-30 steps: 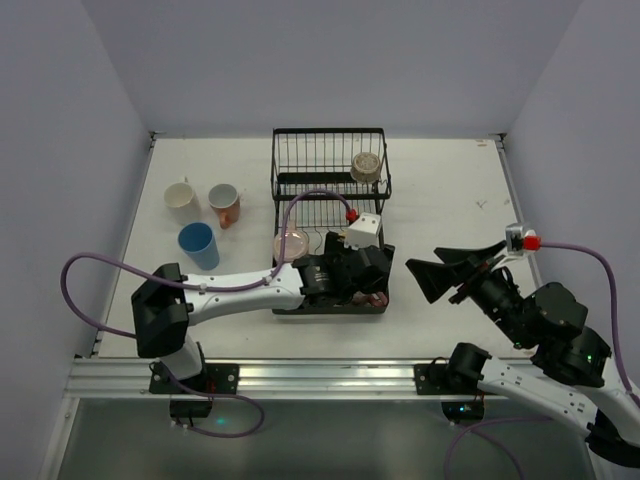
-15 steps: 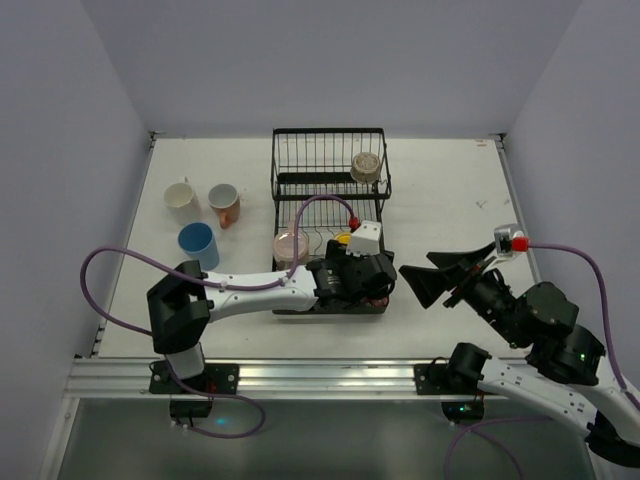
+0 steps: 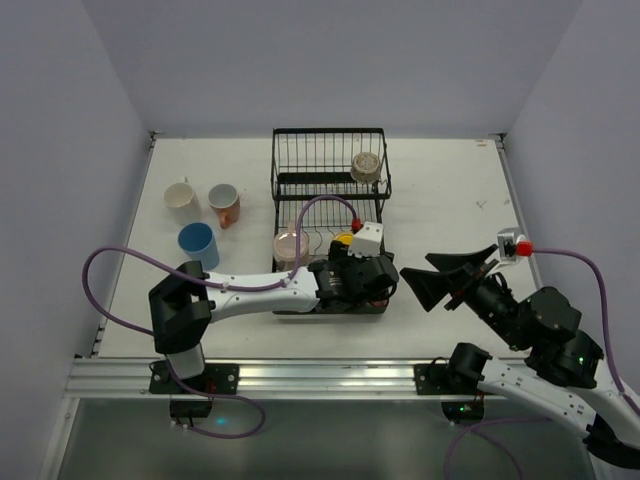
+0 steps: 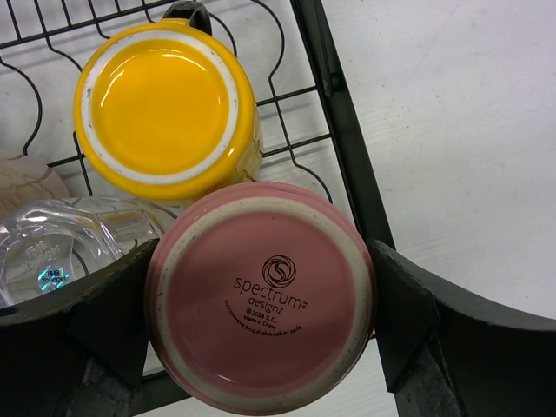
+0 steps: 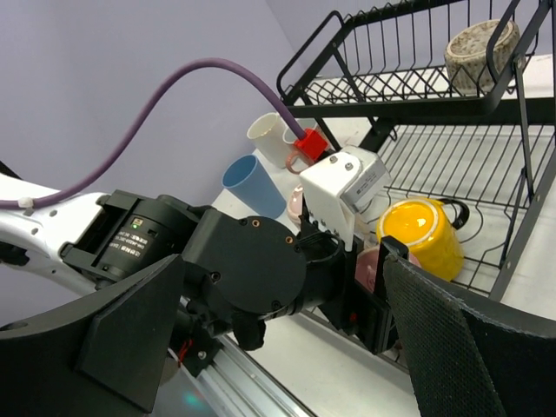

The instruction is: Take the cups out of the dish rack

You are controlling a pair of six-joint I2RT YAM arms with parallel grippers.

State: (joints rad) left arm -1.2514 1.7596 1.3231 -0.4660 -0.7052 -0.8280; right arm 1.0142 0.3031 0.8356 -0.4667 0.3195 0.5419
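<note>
The dish rack [image 3: 330, 175] sits at frame centre. The right gripper [image 3: 425, 278] hangs wide open, empty. The left gripper [image 4: 261, 300] straddles the pink cup [image 4: 265, 261] in the rack's lower right corner; whether it grips cannot be told. Risk: the round wall may slip and strike the adjoining yellow mug [image 4: 165, 104]. The cup stands inverted, base up, long axis vertical.

You have three on the table [image 3: 450, 190] by its left edge: white mug [image 3: 180, 195], salmon mug [image 3: 225, 205], blue cup [image 3: 198, 245]. Five more sit in the single dish rack [image 4: 347, 148]: yellow cup [image 4: 165, 100], pink cup [image 4: 261, 295], clear glass [image 4: 61, 248], patterned cup [image 3: 290, 243], speckled cup [image 3: 367, 165]. Eight in all.
</note>
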